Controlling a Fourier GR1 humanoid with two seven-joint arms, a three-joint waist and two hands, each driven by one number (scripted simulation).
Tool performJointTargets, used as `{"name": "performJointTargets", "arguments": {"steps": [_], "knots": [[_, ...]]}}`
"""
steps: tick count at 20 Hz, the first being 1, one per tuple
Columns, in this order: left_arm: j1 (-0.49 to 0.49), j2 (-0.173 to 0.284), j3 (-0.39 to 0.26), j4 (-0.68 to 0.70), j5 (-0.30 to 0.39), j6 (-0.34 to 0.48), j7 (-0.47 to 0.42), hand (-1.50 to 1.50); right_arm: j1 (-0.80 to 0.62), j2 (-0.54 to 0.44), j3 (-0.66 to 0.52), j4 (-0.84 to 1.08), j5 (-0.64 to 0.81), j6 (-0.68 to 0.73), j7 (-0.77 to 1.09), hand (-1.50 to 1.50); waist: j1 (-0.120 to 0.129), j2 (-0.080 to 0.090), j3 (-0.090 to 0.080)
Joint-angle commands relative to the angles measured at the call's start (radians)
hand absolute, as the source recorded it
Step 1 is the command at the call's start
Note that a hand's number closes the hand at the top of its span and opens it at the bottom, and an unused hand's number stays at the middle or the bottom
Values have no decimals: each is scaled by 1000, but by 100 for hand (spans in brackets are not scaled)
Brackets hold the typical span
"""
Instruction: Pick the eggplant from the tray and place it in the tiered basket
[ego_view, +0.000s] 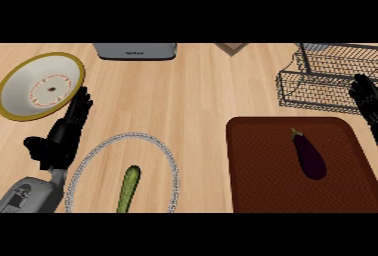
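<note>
- The wooden counter (192, 95) carries everything; a wide bare strip runs down its middle, between the plates on the left and the tray on the right.
- The brown tray (258, 170) sits at the near right and holds only the eggplant (310, 157) — lying lengthwise in the tray's right half, stem toward the far side.
- The wire tiered basket (321, 80) stands at the far right corner, just beyond the tray.
- A silver-rimmed clear plate (88, 160) at the near left holds a cucumber (129, 187).
- A yellow-rimmed plate (40, 85) lies near the far left edge.
- The left hand (63, 137) rests between the two plates, fingers straight and open, holding nothing.
- The right hand (365, 100) shows at the right edge beside the basket, fingers relaxed — clear of the eggplant.
- A grey appliance (136, 51) sits at the far edge.
</note>
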Motion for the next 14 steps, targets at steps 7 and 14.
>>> {"name": "performJointTargets", "arguments": {"steps": [7, 14], "knots": [[35, 69, 23, 39, -86, 70, 61, 0, -83, 174, -350, 56, -208, -272, -81, 150, -111, -72, 48], [63, 104, -11, -71, -171, 113, 142, 0, 243, 80, -186, 45, 181, -486, 302, -150, -3, 0, 17]]}}
